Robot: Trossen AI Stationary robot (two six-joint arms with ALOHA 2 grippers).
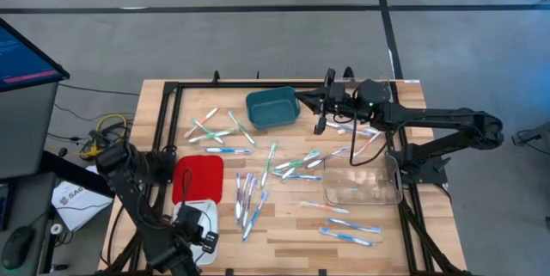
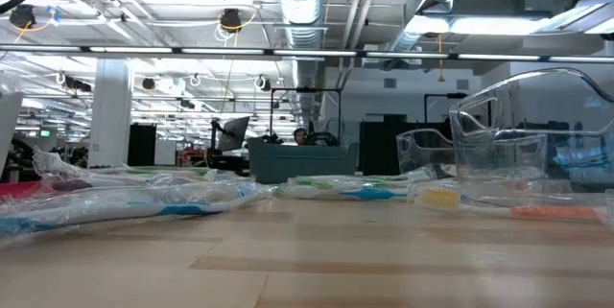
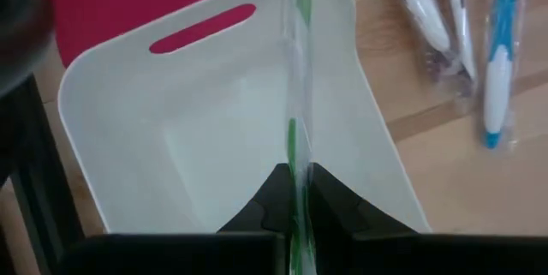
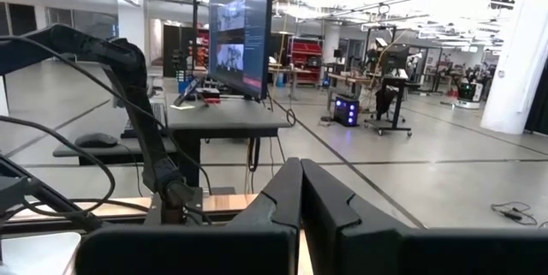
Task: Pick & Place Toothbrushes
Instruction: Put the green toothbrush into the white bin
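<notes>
Many toothbrushes (image 1: 301,164) in clear wrappers lie scattered over the middle of the wooden tabletop (image 1: 292,233), some near the teal bin (image 1: 272,108), a loose row beside the red bin (image 1: 198,177), a few more in front of the clear bin (image 1: 363,186).

Left pincer (image 3: 298,191): at the tabletop's near left corner, directly above the white bin (image 3: 214,138). Fingers pressed together on one wrapped green toothbrush (image 3: 294,142), which stands up between them over the bin's interior. The white bin lies partly over the red bin, whose colour shows through the handle slot.

Right pincer (image 4: 300,181): raised at the far side of the tabletop, just right of the teal bin, fingers fully together, nothing between them. Its wrist camera looks level into the room: a monitor (image 4: 241,31) on a desk, and the left arm (image 4: 128,95) at that side.

Low view: wrapped toothbrushes lie flat across the tabletop; clear bin at right.
</notes>
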